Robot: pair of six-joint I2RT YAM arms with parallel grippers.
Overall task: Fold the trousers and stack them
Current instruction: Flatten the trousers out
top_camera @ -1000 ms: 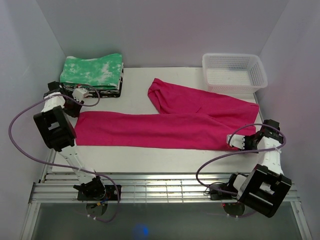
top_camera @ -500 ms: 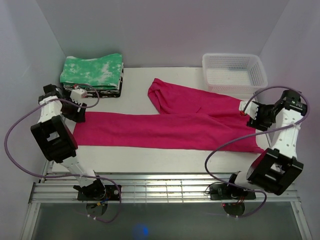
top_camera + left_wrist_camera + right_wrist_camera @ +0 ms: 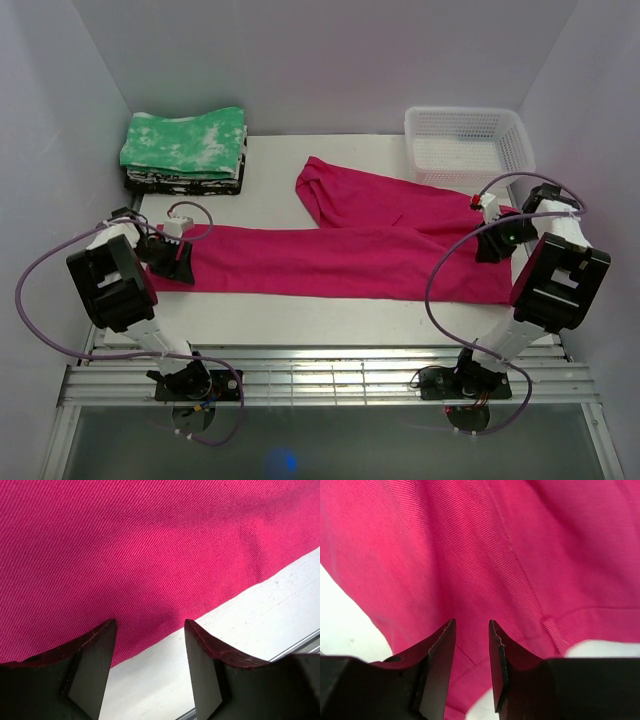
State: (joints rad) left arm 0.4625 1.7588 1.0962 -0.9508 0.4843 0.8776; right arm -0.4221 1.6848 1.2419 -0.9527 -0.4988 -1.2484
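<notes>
Magenta trousers [image 3: 350, 250] spread flat on the tabletop [image 3: 270, 195]. Left gripper [image 3: 149, 626]: jaws wide at the cloth's edge. Right gripper [image 3: 472, 624]: jaws narrowly parted over the fabric.

walls [image 3: 330, 60]: pale lilac — plain | table [image 3: 260, 190]: white | near edge — metal rails [image 3: 330, 385]

Pink trousers [image 3: 340, 250] flat, unfolded; waist R, legs splayed to L.
</notes>
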